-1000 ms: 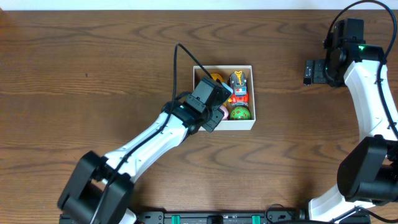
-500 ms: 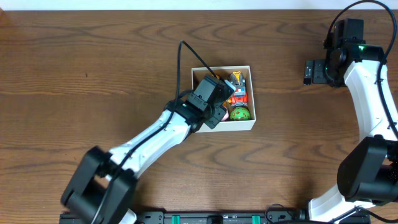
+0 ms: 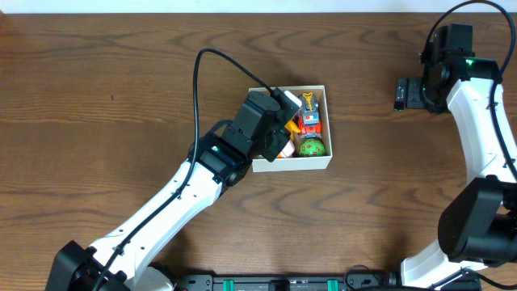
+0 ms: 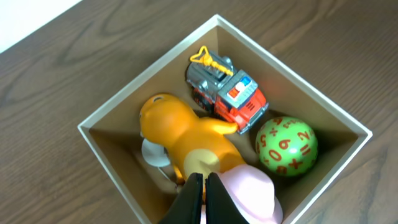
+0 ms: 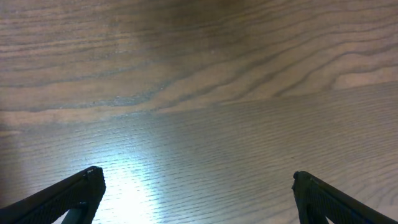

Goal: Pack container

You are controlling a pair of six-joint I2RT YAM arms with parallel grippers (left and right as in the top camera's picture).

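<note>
The small square white-walled, tan-lined container lies on the brown wooden surface. Overhead, the left hand hides the container's left half; its wrist view shows fingers pressed together above an orange rubber animal inside the container. The right hand, well right of the container, is spread apart

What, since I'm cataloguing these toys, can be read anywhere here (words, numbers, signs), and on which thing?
"0", "6", "2", "+", "×": red marks on the green ball, left wrist view.
The ball's other marks: too blurred or cut off by its curve to read.
Truck: coloured panels only, no text that I can read.
Nothing else in view carries lettering.
</note>
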